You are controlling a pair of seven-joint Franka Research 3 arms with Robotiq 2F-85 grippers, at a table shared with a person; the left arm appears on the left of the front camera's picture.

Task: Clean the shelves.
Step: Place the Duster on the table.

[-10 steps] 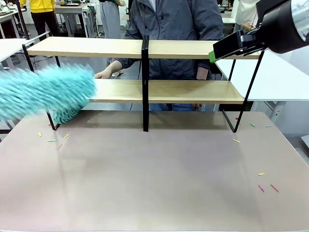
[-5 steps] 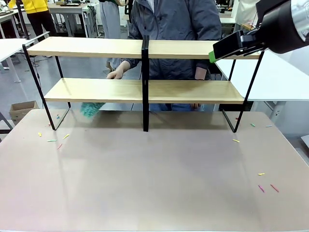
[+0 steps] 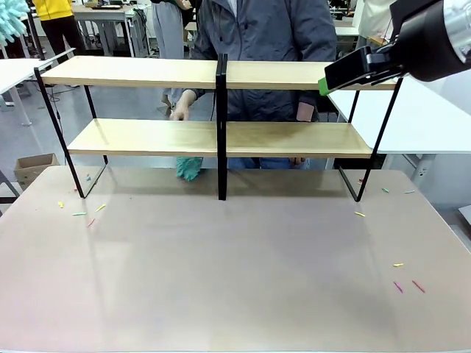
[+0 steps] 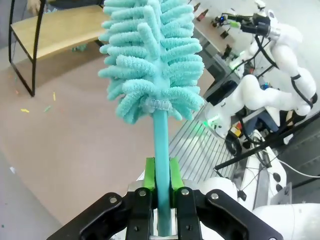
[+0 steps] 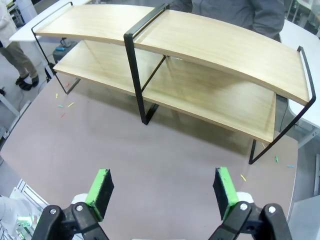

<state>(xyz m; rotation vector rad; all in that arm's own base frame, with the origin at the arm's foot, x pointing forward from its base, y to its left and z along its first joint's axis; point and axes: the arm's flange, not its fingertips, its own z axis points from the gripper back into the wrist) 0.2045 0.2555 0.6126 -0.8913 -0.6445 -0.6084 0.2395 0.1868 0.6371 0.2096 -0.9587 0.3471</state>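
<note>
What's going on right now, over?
Left gripper shut on duster, lifted off the shelves. Right gripper open, hovering above table. Person's hand behind lower shelf; coloured scraps on table.

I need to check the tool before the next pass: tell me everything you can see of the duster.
The duster is teal: a fluffy head of chenille-like loops on a straight, smooth, plastic-looking teal handle. The left gripper is shut on the handle, green pads on either side, and the head points away from the wrist above the brown tabletop. In the front view a teal tuft shows at the top left corner, clear of the shelves.
</note>
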